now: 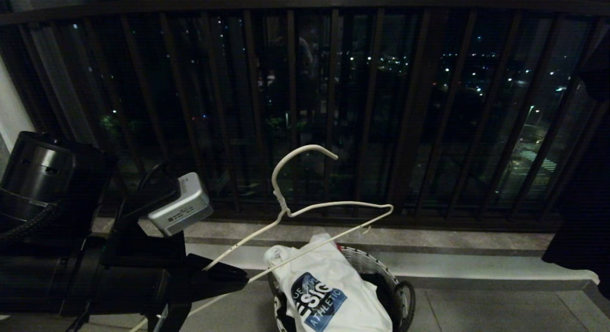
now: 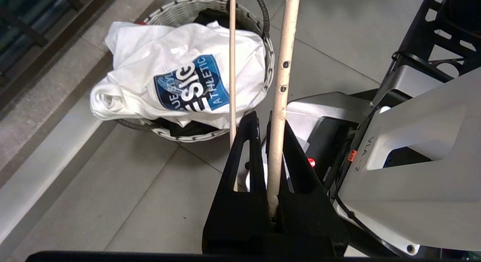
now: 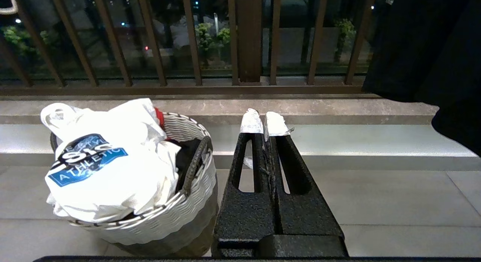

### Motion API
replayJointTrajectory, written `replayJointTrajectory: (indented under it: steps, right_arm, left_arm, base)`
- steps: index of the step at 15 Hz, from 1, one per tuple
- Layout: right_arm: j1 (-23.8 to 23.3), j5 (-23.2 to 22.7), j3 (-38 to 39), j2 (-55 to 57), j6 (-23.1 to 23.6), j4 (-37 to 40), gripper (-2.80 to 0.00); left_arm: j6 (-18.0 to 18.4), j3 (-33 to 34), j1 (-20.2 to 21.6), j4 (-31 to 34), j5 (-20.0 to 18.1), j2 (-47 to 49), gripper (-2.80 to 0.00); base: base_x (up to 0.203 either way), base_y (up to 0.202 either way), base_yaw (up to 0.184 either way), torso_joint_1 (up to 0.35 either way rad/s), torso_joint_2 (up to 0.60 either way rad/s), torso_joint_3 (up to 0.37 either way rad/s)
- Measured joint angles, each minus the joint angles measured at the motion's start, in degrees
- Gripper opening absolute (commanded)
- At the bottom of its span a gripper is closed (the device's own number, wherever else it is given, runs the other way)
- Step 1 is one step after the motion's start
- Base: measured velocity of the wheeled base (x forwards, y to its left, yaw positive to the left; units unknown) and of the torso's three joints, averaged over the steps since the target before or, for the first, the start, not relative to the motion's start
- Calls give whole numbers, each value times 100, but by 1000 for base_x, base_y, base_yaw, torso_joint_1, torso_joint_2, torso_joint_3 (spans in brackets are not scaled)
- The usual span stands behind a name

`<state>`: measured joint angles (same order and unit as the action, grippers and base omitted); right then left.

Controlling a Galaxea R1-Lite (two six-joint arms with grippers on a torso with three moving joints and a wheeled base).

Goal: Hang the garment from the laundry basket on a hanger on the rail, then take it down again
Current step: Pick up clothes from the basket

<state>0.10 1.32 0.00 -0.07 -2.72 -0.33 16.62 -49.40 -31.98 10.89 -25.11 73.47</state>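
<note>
Left hand [image 2: 268, 119] clenched on thin cream-white wire hanger [image 1: 305, 210], held above white logo-printed T-shirt [image 1: 329, 289] heaped in round woven laundry basket [image 1: 381, 270]. Next: thread hanger into collar.

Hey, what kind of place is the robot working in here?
Probably a high apartment balcony at night, used for laundry. A dark barred railing looks out over city lights, the floor is tiled, and a laundry basket holds a white T-shirt.

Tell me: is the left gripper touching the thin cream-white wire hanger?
Touching. The left wrist view shows the left gripper shut on the hanger.
</note>
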Motion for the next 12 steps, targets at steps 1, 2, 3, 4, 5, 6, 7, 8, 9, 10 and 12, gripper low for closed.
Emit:
replayJointTrajectory:
  steps: [1, 2, 3, 4, 5, 6, 7, 8, 9, 10, 12]
  right_arm:
    - [0, 0, 0, 0, 0, 2, -280]
    - [0, 0, 0, 0, -4, 2, -280]
    - [0, 0, 0, 0, -2, 2, -280]
    - [0, 0, 0, 0, -3, 1, -280]
    - [0, 0, 0, 0, -2, 2, -280]
    - [1, 0, 0, 0, -4, 0, -280]
    - [4, 0, 0, 0, -2, 1, -280]
    - [1, 0, 0, 0, -4, -3, -280]
    - [0, 0, 0, 0, -4, 6, -280]
    - [0, 0, 0, 0, -2, -6, -280]
    - [0, 0, 0, 0, -4, 0, -280]
  left_arm:
    - [-3, -5, 0, 0, 0, -12, -280]
    - [-3, -11, 0, -12, 6, -15, -280]
    - [-9, -20, 0, -9, 12, -17, -280]
    - [-5, -21, -1, -15, 10, -27, -280]
    - [-3, -21, -2, -17, 12, -39, -280]
    - [-5, -21, -1, -12, 12, -50, -280]
    - [4, -20, -2, -15, 12, -60, -280]
    - [8, -10, -2, -14, 12, -68, -280]
    - [15, 3, -5, -18, 9, -73, -280]
    - [13, 15, 0, -17, 6, -70, -280]
    - [9, 15, -2, -30, 0, -59, -280]
  base:
    - [0, 0, 0, 7, -27, 7]
    - [0, 0, 0, -1, -28, 2]
    - [0, 0, 0, 2, -33, 6]
    - [0, 0, 0, 4, -32, 1]
    - [0, 0, 0, 2, -28, 2]
    - [0, 0, 0, -2, -41, 3]
    - [0, 0, 0, -1, -36, 2]
    - [0, 0, 0, 6, 69, 3]
    - [0, 0, 0, 2, 107, 5]
    - [0, 0, 0, 6, 74, 1]
    - [0, 0, 0, 3, 35, 4]
